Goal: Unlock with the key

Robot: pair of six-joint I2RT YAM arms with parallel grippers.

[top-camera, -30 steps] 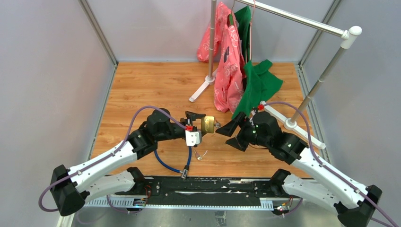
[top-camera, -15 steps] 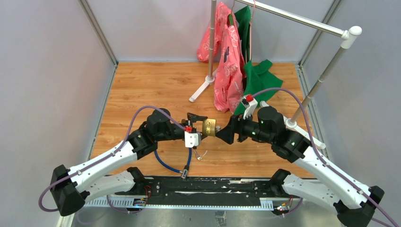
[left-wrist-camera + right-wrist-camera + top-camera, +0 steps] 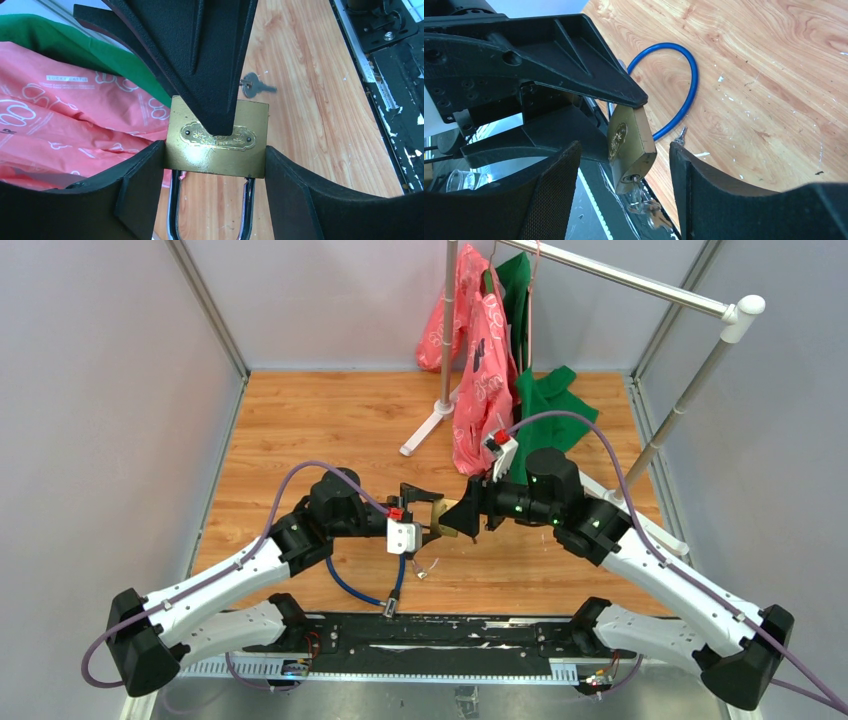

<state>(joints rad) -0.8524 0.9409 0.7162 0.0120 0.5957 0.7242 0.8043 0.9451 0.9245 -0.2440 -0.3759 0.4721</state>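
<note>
A brass padlock [image 3: 447,517] is held off the wooden floor by my left gripper [image 3: 428,515], which is shut on its sides [image 3: 215,165]; the steel shackle [image 3: 172,210] points back toward the wrist. A key [image 3: 640,197] with more keys hanging from it sits in the keyhole at the padlock's free end [image 3: 631,145]. My right gripper [image 3: 462,520] is open, its fingers [image 3: 554,190] standing either side of that end and the key without touching. A key [image 3: 252,86] shows just past the padlock in the left wrist view.
A spare key [image 3: 425,567] lies on the floor below the padlock, next to a blue cable loop [image 3: 355,590]. A clothes rack [image 3: 445,340] with pink bags [image 3: 480,390] and green cloth [image 3: 545,420] stands behind. A second rack pole [image 3: 660,440] is at the right.
My right arm has swung left and turned its wrist, bringing its open fingers from beside the padlock to around its key end. The left gripper has kept hold, shifting slightly sideways.
</note>
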